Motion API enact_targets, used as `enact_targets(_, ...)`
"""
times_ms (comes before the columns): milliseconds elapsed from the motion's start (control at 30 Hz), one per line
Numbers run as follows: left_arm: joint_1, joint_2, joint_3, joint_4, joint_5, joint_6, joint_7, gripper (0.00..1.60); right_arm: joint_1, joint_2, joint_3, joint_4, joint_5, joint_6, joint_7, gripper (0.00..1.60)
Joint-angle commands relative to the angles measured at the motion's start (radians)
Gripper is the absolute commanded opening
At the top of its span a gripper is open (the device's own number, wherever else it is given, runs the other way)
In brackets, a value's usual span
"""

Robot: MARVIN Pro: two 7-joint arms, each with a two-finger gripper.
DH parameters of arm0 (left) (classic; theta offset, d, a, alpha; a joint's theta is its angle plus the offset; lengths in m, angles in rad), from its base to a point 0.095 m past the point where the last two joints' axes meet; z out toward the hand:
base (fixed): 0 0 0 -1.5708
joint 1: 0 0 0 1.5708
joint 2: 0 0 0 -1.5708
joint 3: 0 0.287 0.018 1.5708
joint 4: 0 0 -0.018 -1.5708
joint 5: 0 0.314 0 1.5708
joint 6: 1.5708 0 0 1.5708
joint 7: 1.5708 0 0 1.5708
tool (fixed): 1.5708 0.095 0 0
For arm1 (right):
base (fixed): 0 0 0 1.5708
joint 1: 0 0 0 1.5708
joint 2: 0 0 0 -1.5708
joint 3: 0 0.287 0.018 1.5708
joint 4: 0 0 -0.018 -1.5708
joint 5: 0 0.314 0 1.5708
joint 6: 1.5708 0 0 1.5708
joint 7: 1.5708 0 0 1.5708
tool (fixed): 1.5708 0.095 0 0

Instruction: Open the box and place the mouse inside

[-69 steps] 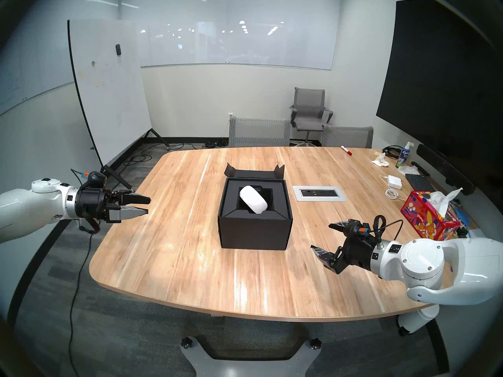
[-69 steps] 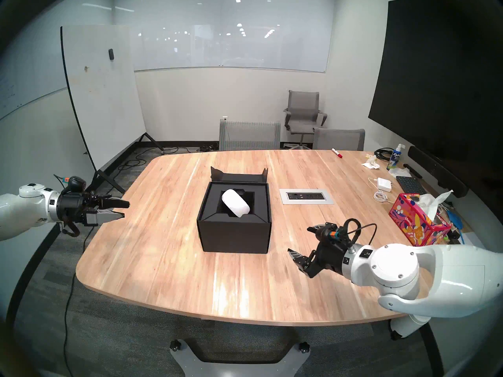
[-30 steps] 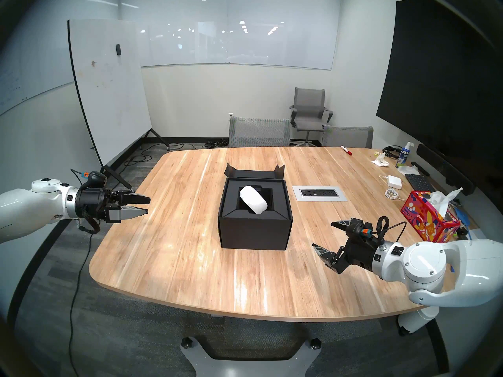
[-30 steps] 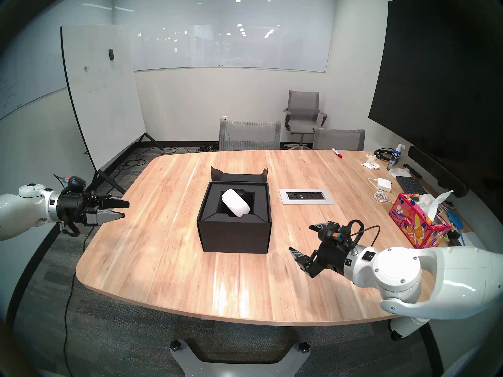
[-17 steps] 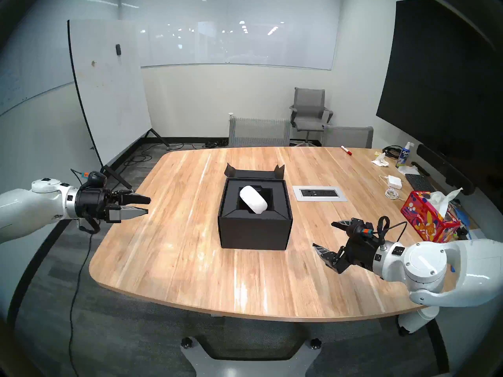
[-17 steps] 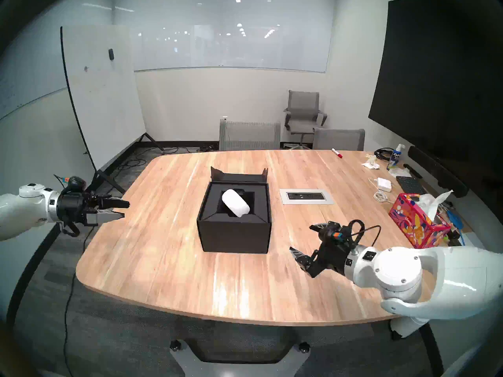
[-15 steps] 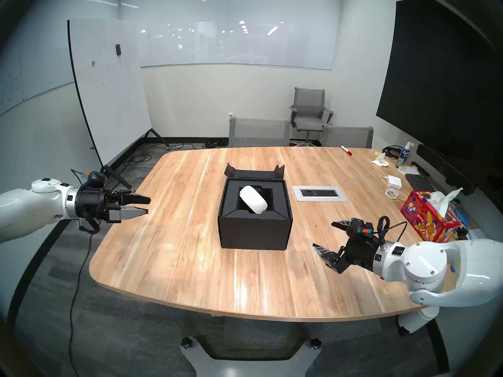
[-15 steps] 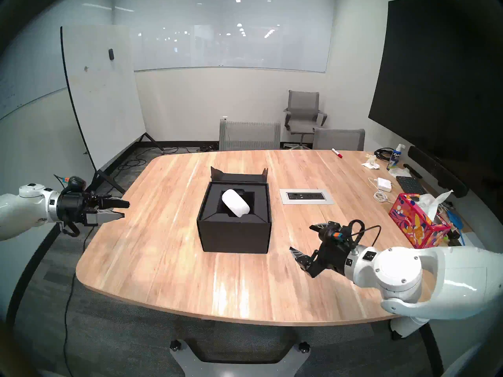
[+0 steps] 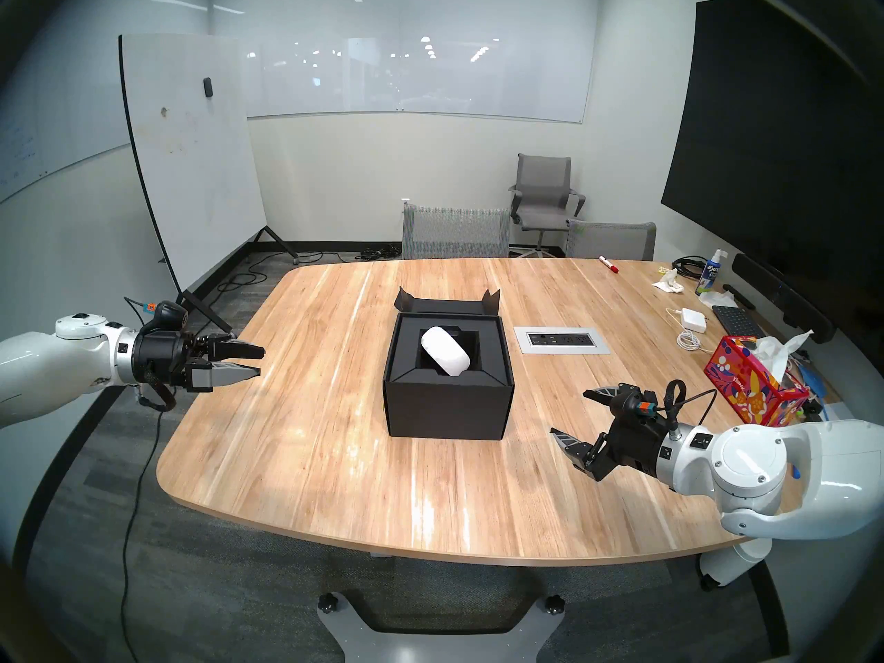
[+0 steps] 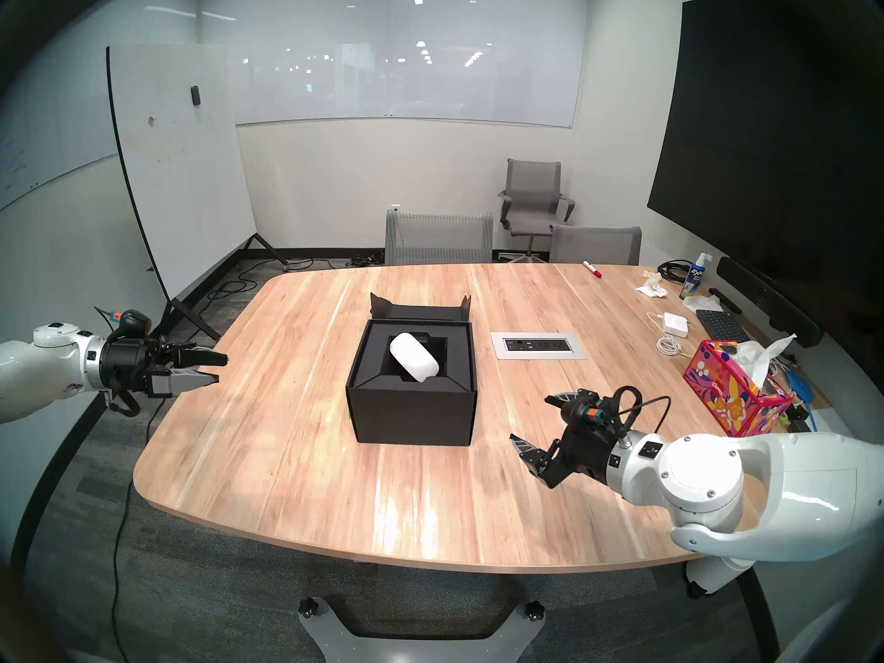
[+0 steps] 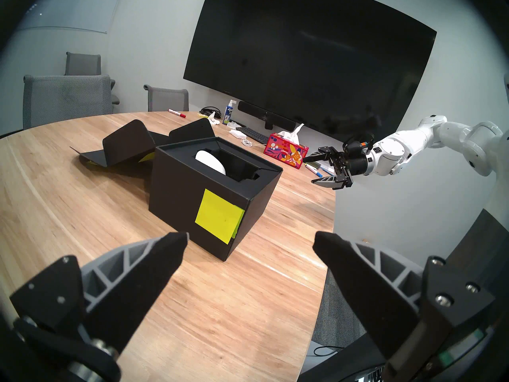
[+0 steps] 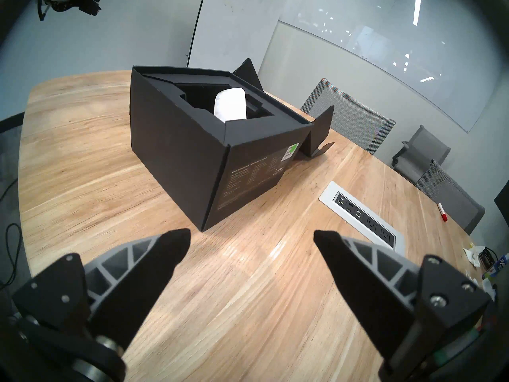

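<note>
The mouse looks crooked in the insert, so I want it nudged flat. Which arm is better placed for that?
Probably the right. The right tool hangs open over the table near the box, angled toward the mouse. The left tool, also open, sits out past the table's edge.

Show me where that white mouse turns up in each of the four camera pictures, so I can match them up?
Head left view: the mouse lies just above centre, tilted in the black box.
Head right view: the mouse sits slightly left of centre, in the same recess.
Left wrist view: the mouse is upper left of centre.
Right wrist view: the mouse is upper centre.
Shared landmark: the box with its lid folded open.
</note>
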State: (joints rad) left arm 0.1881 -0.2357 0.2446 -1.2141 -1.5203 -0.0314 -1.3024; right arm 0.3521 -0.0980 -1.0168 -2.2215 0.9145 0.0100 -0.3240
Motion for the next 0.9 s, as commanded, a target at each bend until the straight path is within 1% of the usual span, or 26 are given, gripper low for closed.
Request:
enact_targets(0, -0.012, -0.002, -0.011, -0.002, -0.008, 0.001, 0.0, 1.6, 0.048, -0.002, -0.004, -0.004, 0.0, -0.009, 0.003, 1.6)
enact_targets(300, -0.012, -0.001, -0.011, -0.006, -0.007, 0.001, 0.001, 1.6, 0.073, -0.002, -0.029, -0.005, 0.001, -0.01, 0.004, 1.6)
enact_targets(600, -0.02, 0.022, -0.013, -0.044, 0.009, -0.006, 0.001, 1.6, 0.095, -0.002, -0.051, -0.006, 0.001, -0.011, 0.005, 1.6)
enact_targets(867, -0.02, 0.029, -0.013, -0.092, 0.022, -0.021, 0.025, 1.6, 0.112, -0.002, -0.069, -0.007, 0.002, -0.012, 0.005, 1.6)
